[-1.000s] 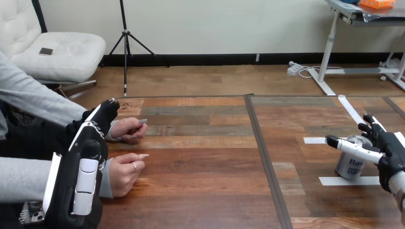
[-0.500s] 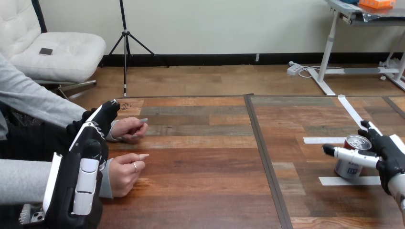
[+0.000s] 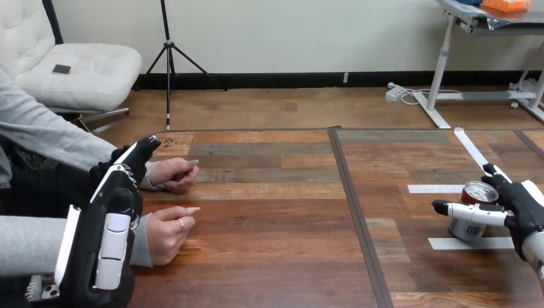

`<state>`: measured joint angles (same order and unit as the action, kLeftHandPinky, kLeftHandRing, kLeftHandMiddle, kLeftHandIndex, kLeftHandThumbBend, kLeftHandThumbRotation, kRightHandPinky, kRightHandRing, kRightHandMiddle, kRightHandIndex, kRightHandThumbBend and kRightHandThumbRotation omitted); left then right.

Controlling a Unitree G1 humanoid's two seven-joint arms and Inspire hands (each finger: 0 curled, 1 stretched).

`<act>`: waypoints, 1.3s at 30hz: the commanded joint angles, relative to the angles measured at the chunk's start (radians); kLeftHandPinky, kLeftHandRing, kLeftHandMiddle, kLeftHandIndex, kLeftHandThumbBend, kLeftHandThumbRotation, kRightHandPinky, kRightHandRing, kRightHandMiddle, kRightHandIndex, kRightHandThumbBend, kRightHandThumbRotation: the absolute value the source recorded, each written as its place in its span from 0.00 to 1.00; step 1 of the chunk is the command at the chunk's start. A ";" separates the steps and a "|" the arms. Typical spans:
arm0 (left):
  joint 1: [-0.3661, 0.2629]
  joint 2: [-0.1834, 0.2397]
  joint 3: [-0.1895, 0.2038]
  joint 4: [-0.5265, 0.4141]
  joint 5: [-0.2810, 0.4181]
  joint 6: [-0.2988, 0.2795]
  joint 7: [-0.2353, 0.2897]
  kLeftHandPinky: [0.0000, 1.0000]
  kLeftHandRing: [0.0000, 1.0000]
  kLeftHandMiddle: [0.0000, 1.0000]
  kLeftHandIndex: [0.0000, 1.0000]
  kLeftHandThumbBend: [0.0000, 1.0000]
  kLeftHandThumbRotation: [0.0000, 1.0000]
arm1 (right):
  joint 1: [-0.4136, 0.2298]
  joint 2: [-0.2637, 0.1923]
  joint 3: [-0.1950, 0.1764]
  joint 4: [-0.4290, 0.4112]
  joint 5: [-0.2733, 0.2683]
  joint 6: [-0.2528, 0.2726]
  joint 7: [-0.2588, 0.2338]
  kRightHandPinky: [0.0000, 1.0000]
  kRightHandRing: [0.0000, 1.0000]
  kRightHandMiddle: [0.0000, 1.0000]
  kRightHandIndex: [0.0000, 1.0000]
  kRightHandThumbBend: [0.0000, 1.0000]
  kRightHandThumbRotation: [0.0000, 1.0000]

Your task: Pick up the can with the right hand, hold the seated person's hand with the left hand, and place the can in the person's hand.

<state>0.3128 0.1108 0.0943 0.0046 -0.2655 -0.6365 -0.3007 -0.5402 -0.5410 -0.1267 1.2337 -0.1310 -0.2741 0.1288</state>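
A silver can (image 3: 467, 226) with a red top stands at the table's right, leaning a little, between strips of white tape. My right hand (image 3: 525, 208) is open around it: the thumb (image 3: 462, 210) lies across its front and the fingers (image 3: 496, 173) reach behind it. My left hand (image 3: 117, 192) is raised at the left, back towards the camera, fingers fairly straight and pointing away from me. It hangs over the person's grey sleeves, and its fingertips are beside the wrist of the person's farther hand (image 3: 174, 173). The person's nearer hand (image 3: 167, 231) rests loosely curled on the table.
White tape strips (image 3: 471, 243) mark a patch on the right half of the wooden table (image 3: 276, 244). A dark seam (image 3: 356, 212) runs front to back down its middle. The person's forearms lie along the left edge.
My right hand has sunk, so its thumb now crosses the can's middle instead of its upper part, and the can leans slightly. My left hand has barely shifted.
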 commanded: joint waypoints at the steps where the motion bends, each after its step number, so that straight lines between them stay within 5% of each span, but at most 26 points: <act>1: -0.032 0.019 0.002 -0.055 -0.004 0.002 -0.014 1.00 0.99 0.94 0.83 0.76 0.94 | -0.071 -0.014 0.007 0.001 -0.001 -0.003 -0.008 0.91 0.99 1.00 1.00 1.00 0.18; 29: -0.030 0.011 0.008 -0.064 -0.024 0.015 -0.032 1.00 1.00 0.95 0.79 0.79 0.92 | -0.062 0.000 -0.014 0.001 0.031 -0.006 -0.042 0.92 0.95 0.92 0.94 1.00 0.09; 39: -0.027 0.008 0.007 -0.072 -0.016 0.019 -0.024 1.00 1.00 0.94 0.78 0.80 0.92 | -0.059 0.008 -0.028 -0.001 0.048 -0.009 -0.062 0.80 0.85 0.87 0.89 0.95 0.01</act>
<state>0.3140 0.1171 0.0951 -0.0079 -0.2752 -0.6165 -0.3294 -0.5404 -0.5408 -0.1340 1.2350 -0.1056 -0.2615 0.0920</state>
